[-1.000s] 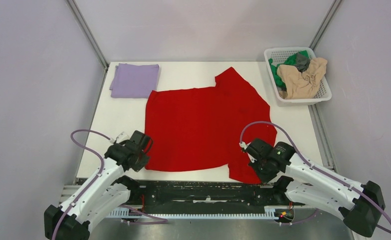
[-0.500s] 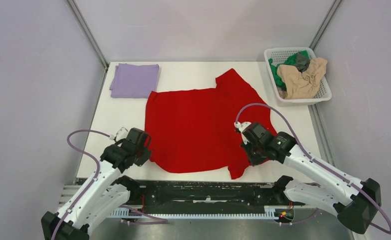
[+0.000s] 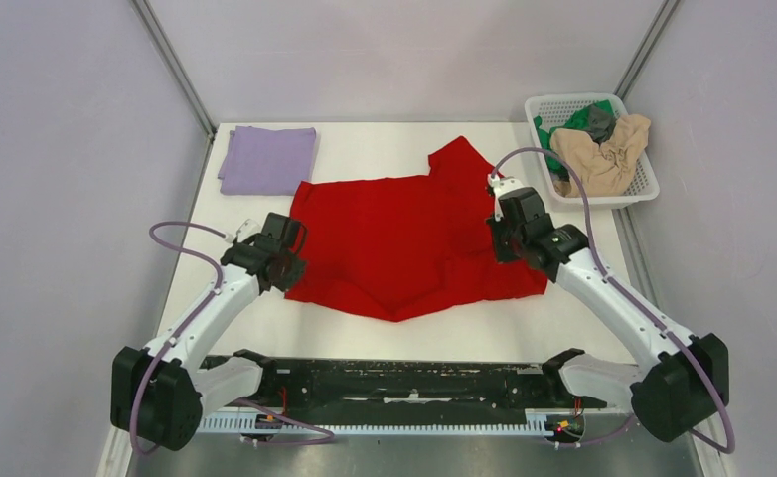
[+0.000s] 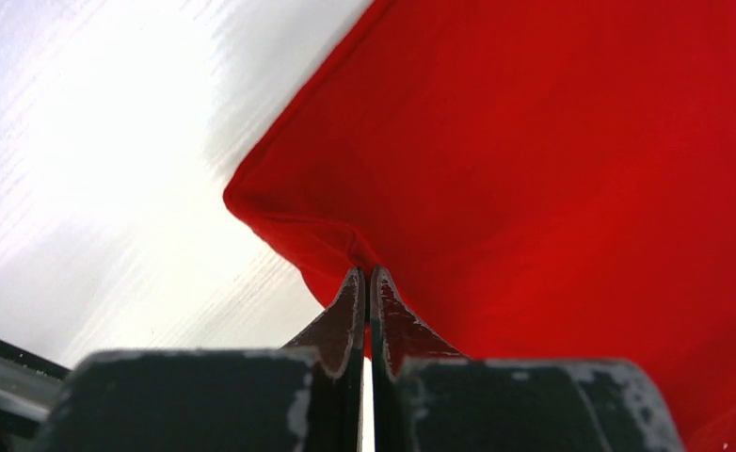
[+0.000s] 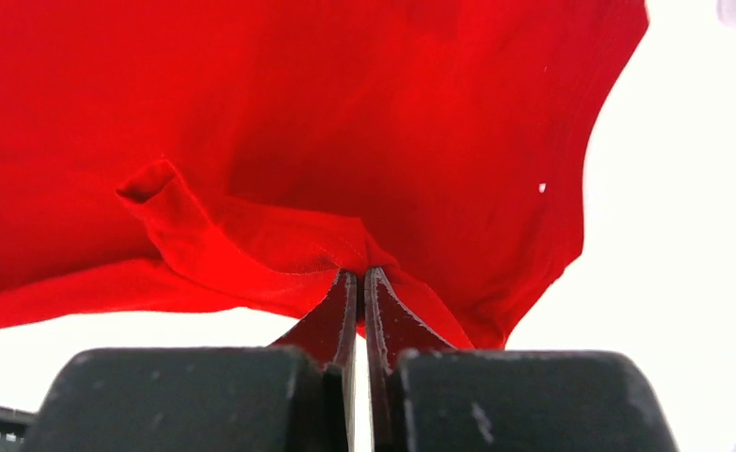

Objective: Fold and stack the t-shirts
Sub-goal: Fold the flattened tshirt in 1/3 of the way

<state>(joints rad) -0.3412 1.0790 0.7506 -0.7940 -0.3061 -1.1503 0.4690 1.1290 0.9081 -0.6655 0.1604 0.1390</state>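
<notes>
The red t-shirt (image 3: 404, 243) lies mid-table with its near hem lifted and carried toward the far side, sagging to a point between the arms. My left gripper (image 3: 287, 250) is shut on the shirt's left hem corner (image 4: 345, 247). My right gripper (image 3: 505, 224) is shut on the right hem and sleeve edge (image 5: 345, 250). A folded lavender t-shirt (image 3: 267, 159) lies flat at the far left corner. Beige (image 3: 603, 154), green (image 3: 547, 139) and dark grey (image 3: 599, 121) shirts are heaped in the basket.
The white mesh basket (image 3: 539, 104) stands at the far right corner, close to my right arm. The white table (image 3: 394, 333) shows bare surface near the front edge. Metal frame posts rise at the back corners, with grey walls around.
Both grippers, shut on the red shirt's near hem, have moved away from the front edge toward the far side, folding the near part of the shirt over itself.
</notes>
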